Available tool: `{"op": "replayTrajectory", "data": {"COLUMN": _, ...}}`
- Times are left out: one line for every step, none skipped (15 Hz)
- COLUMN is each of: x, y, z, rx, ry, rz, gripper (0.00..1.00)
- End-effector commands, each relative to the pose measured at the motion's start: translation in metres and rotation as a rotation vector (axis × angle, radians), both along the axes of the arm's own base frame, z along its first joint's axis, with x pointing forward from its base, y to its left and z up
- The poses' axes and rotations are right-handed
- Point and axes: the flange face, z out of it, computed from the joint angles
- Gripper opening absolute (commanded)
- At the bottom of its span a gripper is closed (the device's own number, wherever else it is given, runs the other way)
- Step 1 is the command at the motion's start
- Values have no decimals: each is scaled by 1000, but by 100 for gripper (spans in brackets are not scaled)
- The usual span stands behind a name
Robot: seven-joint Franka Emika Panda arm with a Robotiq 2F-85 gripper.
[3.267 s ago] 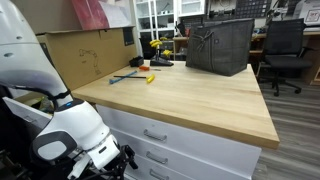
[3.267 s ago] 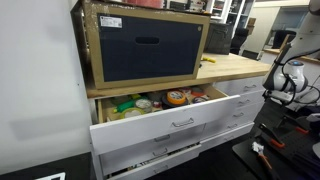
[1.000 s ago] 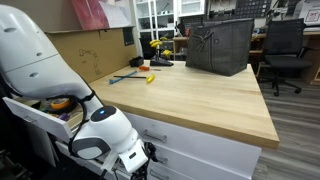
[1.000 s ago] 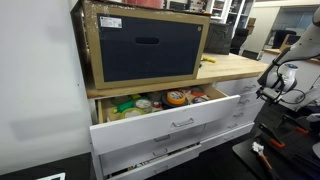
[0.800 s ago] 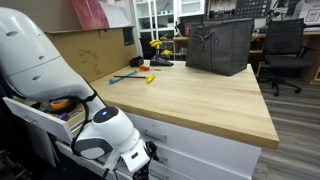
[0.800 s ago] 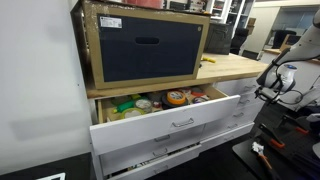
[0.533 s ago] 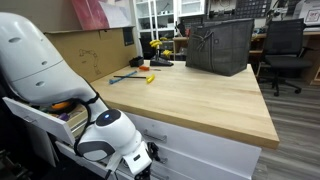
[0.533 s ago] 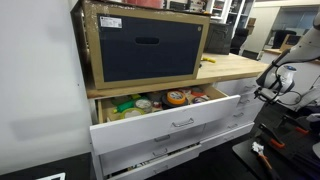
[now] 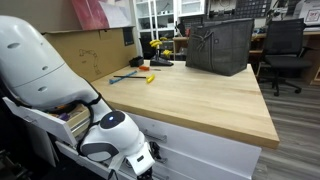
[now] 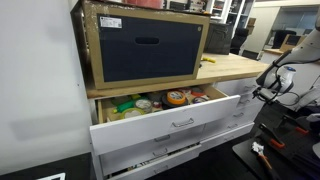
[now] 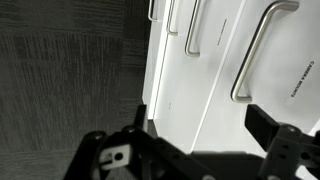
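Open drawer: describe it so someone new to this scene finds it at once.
Find the white cabinet with the wooden top. Under the dark box, its top drawer is pulled out, showing colourful clutter; the neighbouring drawers show only white fronts.

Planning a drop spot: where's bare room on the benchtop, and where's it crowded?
Bare: the wooden benchtop between the hand tools, the dark bin and its front edge. Crowded: the open drawer, packed; the cardboard box fills that end.
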Motion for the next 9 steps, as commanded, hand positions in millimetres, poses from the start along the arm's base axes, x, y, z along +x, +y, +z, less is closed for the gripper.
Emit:
{"op": "replayTrajectory", "data": {"x": 8, "y": -3, "z": -5, "rx": 45, "ry": 0, "rz": 28, "gripper": 100}}
{"op": "replayTrajectory", "data": {"x": 9, "y": -3, "z": -7, "rx": 48, "ry": 1, "rz": 29, "gripper": 100}}
{"op": "replayTrajectory", "data": {"x": 11, "y": -3, "z": -9, "rx": 52, "ry": 3, "rz": 29, "gripper": 100}}
{"op": "replayTrajectory", "data": {"x": 12, "y": -4, "z": -11, "rx": 56, "ry": 5, "rz": 29, "gripper": 100}}
{"op": "replayTrajectory", "data": {"x": 15, "y": -4, "z": -13, "rx": 60, "ry": 6, "rz": 28, "gripper": 100}}
{"op": "replayTrajectory", "data": {"x": 17, "y": -5, "z": -15, "rx": 63, "ry": 7, "rz": 28, "gripper": 100}}
{"op": "replayTrajectory", "data": {"x": 19, "y": -6, "z": -18, "rx": 68, "ry": 6, "rz": 26, "gripper": 100}}
{"op": "replayTrajectory", "data": {"x": 22, "y": -7, "z": -21, "rx": 76, "ry": 7, "rz": 26, "gripper": 100}}
{"op": "replayTrajectory", "data": {"x": 24, "y": -8, "z": -24, "rx": 84, "ry": 9, "rz": 26, "gripper": 100}}
